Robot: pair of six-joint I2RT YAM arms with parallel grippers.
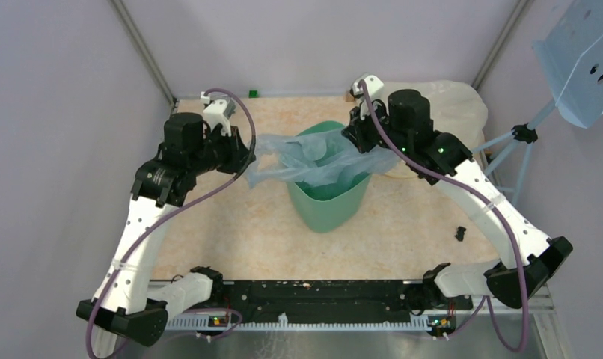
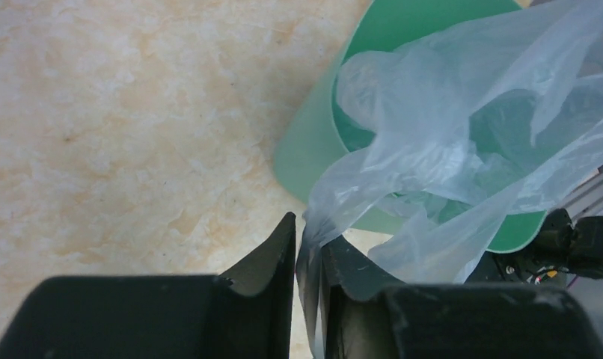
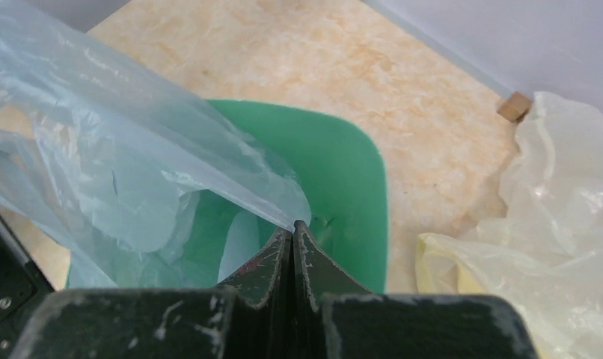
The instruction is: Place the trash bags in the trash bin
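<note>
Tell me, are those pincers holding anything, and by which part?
Both hold the thin pale blue plastic bag: left pincer pinches its left edge, right pincer its right edge.

You have one pale blue trash bag (image 1: 313, 161), one mint-green trash bin (image 1: 328, 209), one cream-yellow plastic bag (image 1: 455, 101), one wooden block (image 3: 515, 107), one black piece (image 1: 460, 233), one green block (image 1: 252, 93).
</note>
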